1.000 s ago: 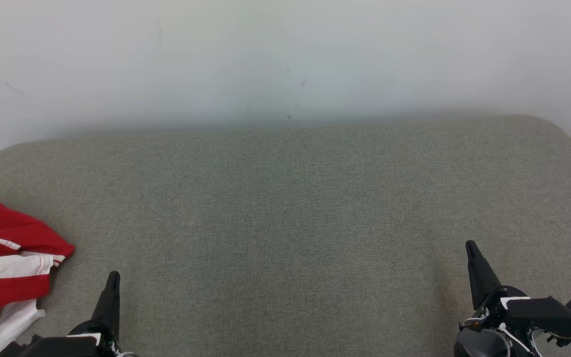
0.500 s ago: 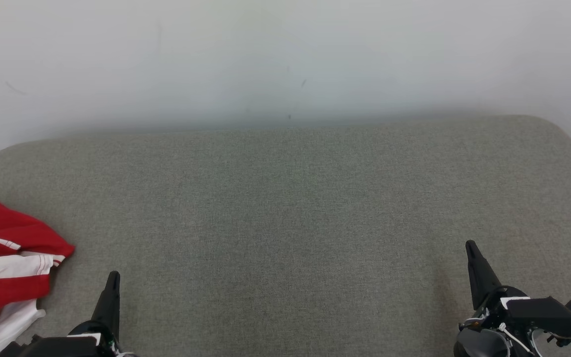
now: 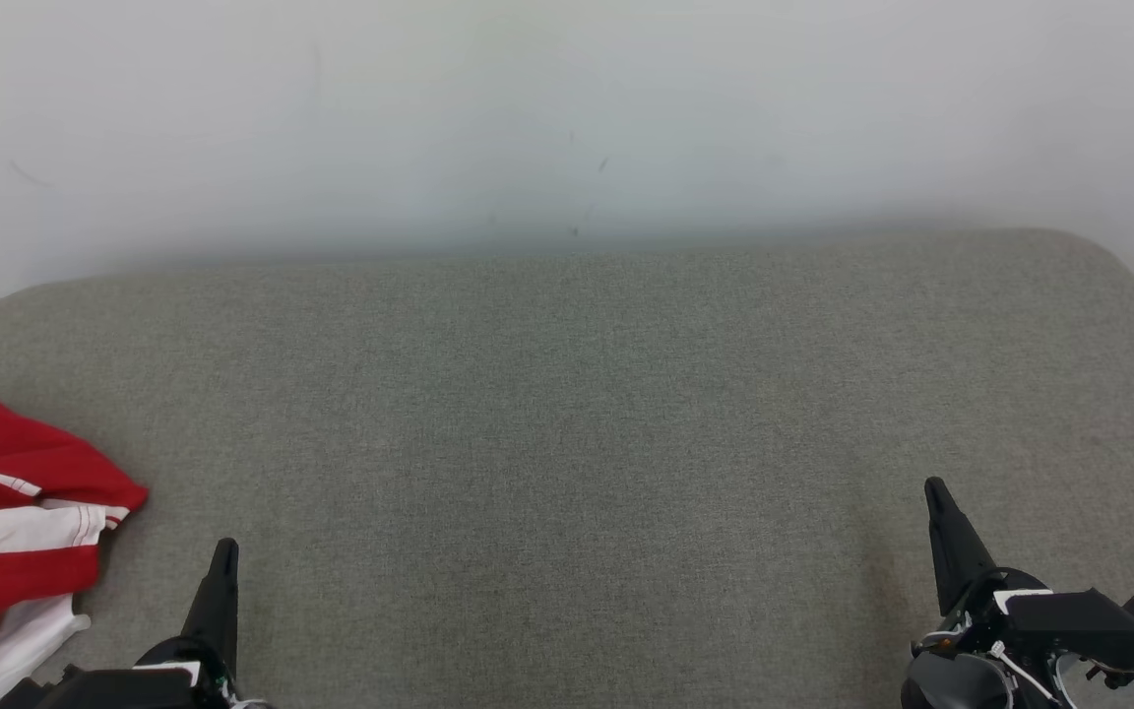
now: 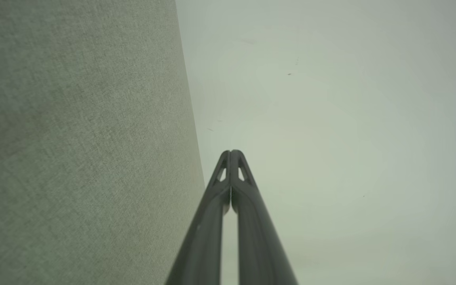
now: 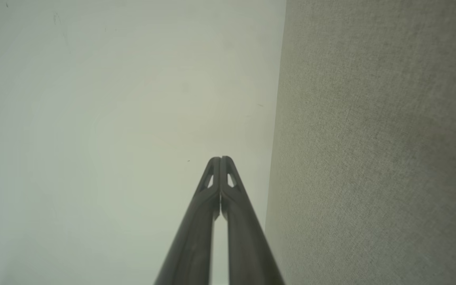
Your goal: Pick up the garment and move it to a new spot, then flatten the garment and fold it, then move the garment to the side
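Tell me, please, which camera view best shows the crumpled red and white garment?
Head view: the red and white garment lies crumpled on the grey fabric cushion at left, partly cropped. Both wrist views face cushion and pale wall.

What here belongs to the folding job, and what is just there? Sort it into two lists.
For the job:
- garment, red and white, crumpled at the cushion's left edge
- left claw, shut, empty
- right claw, shut, empty

Just there:
- grey cushion, under everything
- pale wall, behind it
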